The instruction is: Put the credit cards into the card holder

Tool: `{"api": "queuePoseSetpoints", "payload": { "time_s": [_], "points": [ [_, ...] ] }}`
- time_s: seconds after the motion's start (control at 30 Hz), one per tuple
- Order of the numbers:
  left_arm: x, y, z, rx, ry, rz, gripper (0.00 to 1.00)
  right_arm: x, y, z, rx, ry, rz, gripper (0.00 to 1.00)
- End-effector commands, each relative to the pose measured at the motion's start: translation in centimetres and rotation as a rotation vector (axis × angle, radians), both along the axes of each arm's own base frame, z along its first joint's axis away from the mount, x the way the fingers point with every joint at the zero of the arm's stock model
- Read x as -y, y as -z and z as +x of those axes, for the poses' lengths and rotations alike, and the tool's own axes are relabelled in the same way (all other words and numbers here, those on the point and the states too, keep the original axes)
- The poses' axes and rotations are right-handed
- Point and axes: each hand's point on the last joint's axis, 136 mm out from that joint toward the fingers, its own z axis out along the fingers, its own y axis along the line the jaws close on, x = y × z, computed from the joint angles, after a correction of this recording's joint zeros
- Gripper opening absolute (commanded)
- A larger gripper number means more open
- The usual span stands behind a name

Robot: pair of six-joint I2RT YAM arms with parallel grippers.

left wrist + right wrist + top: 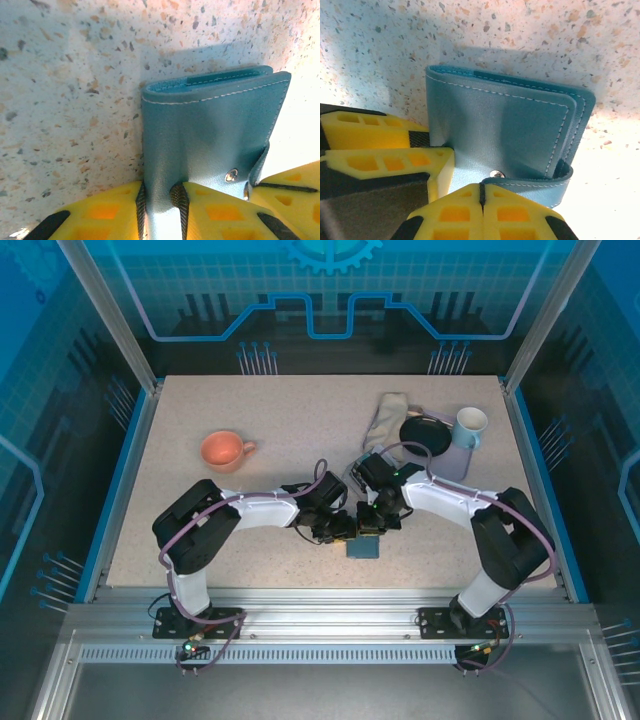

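The slate-blue card holder lies near the table's front edge, between both grippers. My left gripper is shut on a pinched fold of its cover, beside the snap dot. My right gripper is shut on the card holder's snap strap, fingertips pressed together next to the snap. A darker teal strip runs along the holder's far edge; I cannot tell whether it is a credit card. In the top view both grippers meet over the holder.
An orange cup stands at mid left. At the back right are a folded cloth, a black plate, a white mug and a grey tray. The left gripper's yellow fingers crowd the holder's left side.
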Motion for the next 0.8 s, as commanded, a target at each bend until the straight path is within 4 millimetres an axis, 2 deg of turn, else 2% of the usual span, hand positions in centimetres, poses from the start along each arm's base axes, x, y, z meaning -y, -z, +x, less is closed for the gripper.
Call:
{"api": "queuePoseSetpoints", "payload": {
  "time_s": [0.0, 0.37, 0.6, 0.77],
  "points": [
    [-0.9, 2.3, -1.4, -0.054, 0.010, 0.059, 0.26, -0.1, 0.7, -0.3, -0.038, -0.013, -0.001, 0.00],
    [-1.0, 2.5, -1.5, -0.057, 0.009, 0.060, 0.26, 0.9, 3.3, -0.2, -0.058, 0.009, -0.080, 0.00],
    [-1.1, 2.4, -1.6, -0.055, 0.010, 0.063, 0.26, 0.7, 0.5, 0.1, -0.004, 0.021, -0.025, 0.00],
    [-1.0, 2.5, -1.5, -0.055, 0.011, 0.062, 0.26, 0.7, 0.4, 0.1, -0.006, 0.023, -0.017, 0.00]
  ]
}}
